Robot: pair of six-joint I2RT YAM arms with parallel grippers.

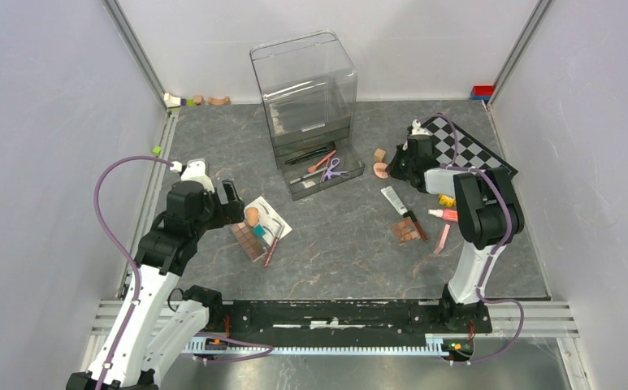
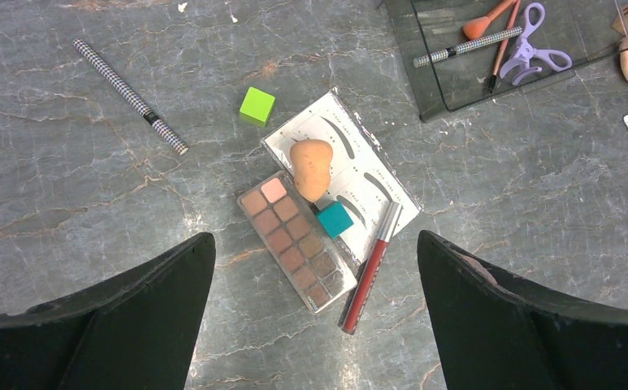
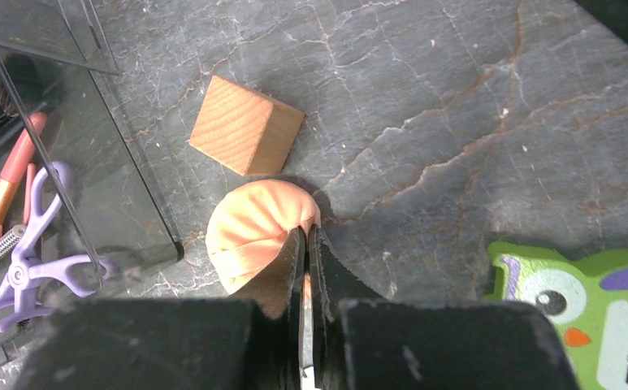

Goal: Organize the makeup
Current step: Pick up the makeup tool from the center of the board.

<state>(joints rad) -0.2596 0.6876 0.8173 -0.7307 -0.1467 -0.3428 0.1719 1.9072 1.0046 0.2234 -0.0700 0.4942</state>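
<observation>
My right gripper is shut on the right edge of a round peach puff, which is creased where the jaws pinch it. The puff lies beside a wooden cube; seen from above, it is just right of the open drawer. My left gripper hangs open over a brown eyeshadow palette, a red lip pencil, a white eyebrow card and a peach sponge. Lilac scissors and brushes lie in the drawer.
A clear organizer stands at the back. A white tube, another palette and a pink tube lie right of centre. A checkerboard, an owl card, a green cube, a teal cube and a checkered pencil lie about.
</observation>
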